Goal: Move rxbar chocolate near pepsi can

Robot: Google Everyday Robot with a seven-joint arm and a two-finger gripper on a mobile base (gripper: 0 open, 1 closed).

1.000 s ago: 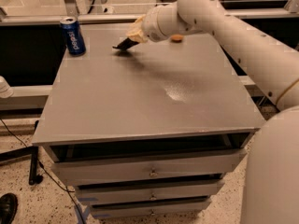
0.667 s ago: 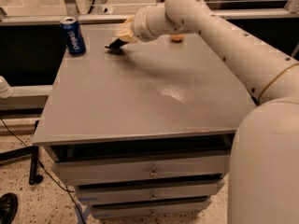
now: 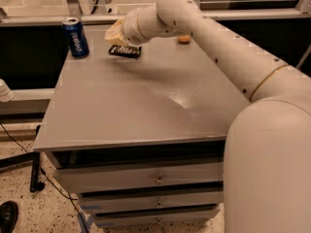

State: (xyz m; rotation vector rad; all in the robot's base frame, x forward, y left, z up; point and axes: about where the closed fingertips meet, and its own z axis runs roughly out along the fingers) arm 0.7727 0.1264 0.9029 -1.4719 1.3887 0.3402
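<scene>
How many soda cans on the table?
1: the pepsi can, upright at the table's far left corner; the gripper is right of it, above the rxbar chocolate. The arm may hide others.

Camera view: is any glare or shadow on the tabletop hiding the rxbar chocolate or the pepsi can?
Camera view: no, the only bright glare patch is on the bare middle of the table, far from both. Camera view: the arm's soft shadow lies just in front of the rxbar chocolate, its white lettering visible; the pepsi can is evenly lit; the gripper hovers right over the bar.
</scene>
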